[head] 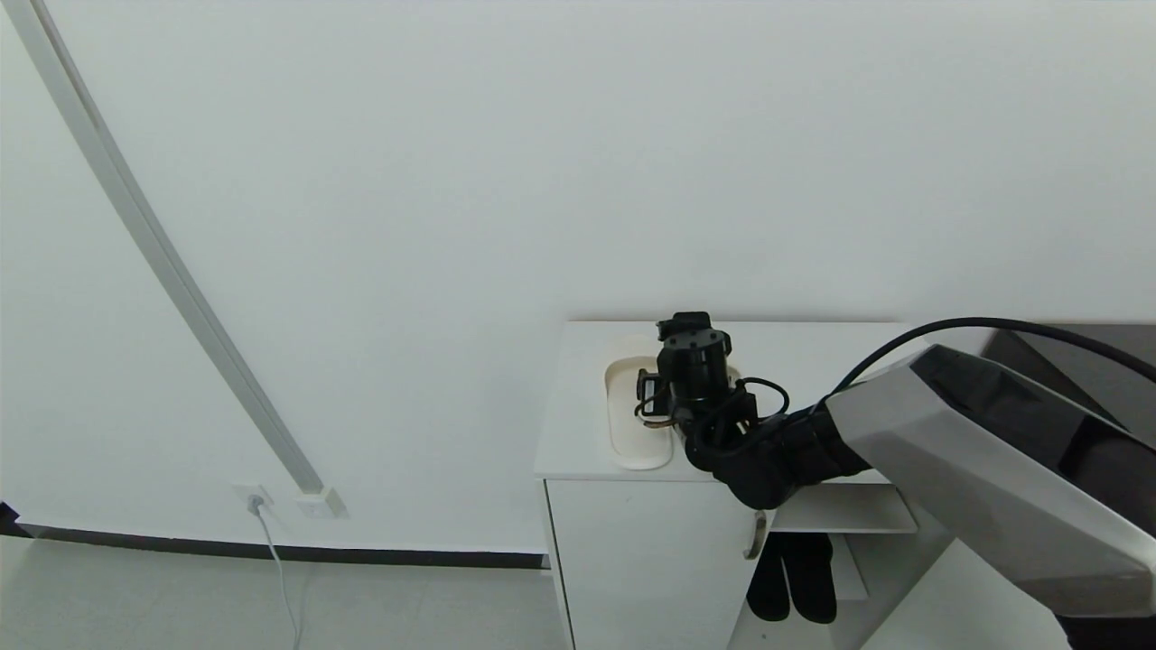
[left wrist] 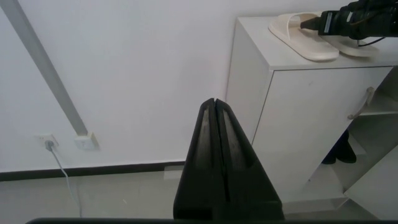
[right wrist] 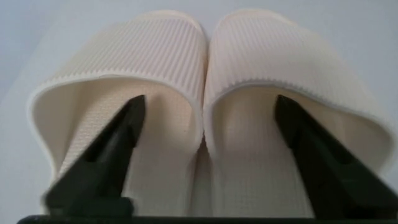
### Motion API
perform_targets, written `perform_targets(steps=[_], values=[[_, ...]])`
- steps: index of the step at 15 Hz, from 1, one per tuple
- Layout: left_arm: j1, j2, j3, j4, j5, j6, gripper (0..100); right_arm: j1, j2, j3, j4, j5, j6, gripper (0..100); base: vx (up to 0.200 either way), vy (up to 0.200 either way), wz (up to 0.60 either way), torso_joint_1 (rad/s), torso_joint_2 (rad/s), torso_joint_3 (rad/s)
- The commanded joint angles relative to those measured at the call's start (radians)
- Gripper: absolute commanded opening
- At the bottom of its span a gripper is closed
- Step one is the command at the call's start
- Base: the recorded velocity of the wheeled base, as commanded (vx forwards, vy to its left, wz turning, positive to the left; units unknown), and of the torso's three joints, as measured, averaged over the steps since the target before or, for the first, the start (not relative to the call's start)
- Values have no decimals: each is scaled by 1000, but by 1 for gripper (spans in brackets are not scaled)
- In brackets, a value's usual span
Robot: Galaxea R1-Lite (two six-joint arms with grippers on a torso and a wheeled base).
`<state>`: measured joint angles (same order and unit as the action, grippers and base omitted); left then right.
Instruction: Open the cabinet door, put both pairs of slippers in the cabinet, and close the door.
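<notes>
A pair of cream slippers [head: 639, 433] lies side by side on top of the white cabinet [head: 578, 397]. My right gripper [head: 659, 408] is low over them and open. In the right wrist view one finger [right wrist: 106, 162] sits inside the left slipper [right wrist: 124, 74] and the other finger inside the right slipper [right wrist: 280, 68], with the two inner strap edges between them. A black pair of slippers [head: 795, 578] stands on the lower shelf inside the cabinet. My left gripper [left wrist: 214, 106] hangs shut and empty, away from the cabinet [left wrist: 298, 118] and a little above the height of its top.
The cabinet's left door [head: 650, 569] with its handle [head: 757, 534] is closed; the right side stands open, showing a shelf [head: 840, 510]. A wall outlet [head: 253, 496] with a cable and a slanting conduit [head: 163, 253] are to the left. Bare floor lies in front.
</notes>
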<state>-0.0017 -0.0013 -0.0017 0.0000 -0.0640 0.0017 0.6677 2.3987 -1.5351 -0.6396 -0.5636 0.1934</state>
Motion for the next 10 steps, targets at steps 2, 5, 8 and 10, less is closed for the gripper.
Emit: perform_targets(steps=[2, 5, 8, 10], values=[[0, 1, 0, 0, 0, 0, 0, 1, 11, -7, 0, 1, 0, 0, 0, 0, 0, 0, 0, 0], [0, 1, 0, 0, 1, 0, 0, 1, 11, -5, 0, -1, -2, 0, 0, 0, 0, 0, 0, 0], [0, 1, 0, 0, 0, 0, 0, 1, 3, 4, -5, -2, 0, 0, 0, 0, 0, 0, 0, 0], [0, 1, -1, 0, 0, -2, 0, 6, -38, 33, -14, -2, 0, 0, 0, 0, 0, 0, 0, 0]])
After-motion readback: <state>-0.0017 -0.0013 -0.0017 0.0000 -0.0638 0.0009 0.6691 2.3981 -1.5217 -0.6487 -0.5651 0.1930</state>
